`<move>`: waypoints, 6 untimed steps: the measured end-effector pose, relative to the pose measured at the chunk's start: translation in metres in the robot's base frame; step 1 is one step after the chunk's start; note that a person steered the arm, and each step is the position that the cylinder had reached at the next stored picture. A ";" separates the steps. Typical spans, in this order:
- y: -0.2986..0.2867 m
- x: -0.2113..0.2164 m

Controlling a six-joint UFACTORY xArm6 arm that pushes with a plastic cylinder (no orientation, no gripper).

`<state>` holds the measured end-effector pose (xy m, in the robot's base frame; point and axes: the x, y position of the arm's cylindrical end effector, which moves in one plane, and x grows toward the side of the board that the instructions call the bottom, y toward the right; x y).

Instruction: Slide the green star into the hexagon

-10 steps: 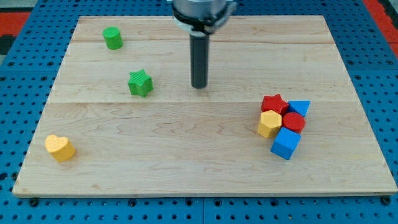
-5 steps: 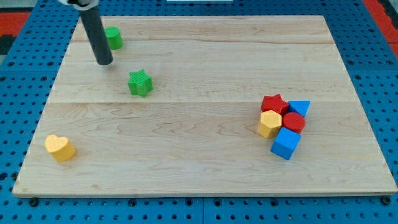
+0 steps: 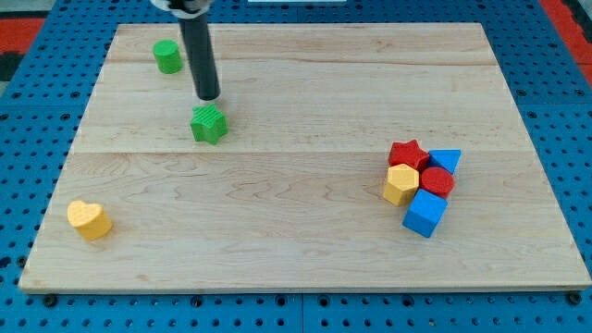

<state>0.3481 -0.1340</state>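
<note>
Now you see my tip (image 3: 209, 97) swung back from the tabletop's (image 3: 296, 240) far-left corner to just behind the green star (image 3: 210, 124), no pincer here, star unmoved, well apart from the yellow hexagon (image 3: 400, 183) right of centre.

Open board between green star (image 3: 210, 123) and yellow hexagon (image 3: 401, 183); nothing blocks

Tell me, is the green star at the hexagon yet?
Not yet. The green star sits far toward the view's left, with bare board between it and the yellow hexagon in the cluster on the right. My tip is just above the star, close to it. The whole slide rightward is left.
</note>
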 end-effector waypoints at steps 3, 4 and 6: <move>0.171 0.057; 0.131 0.056; 0.116 0.094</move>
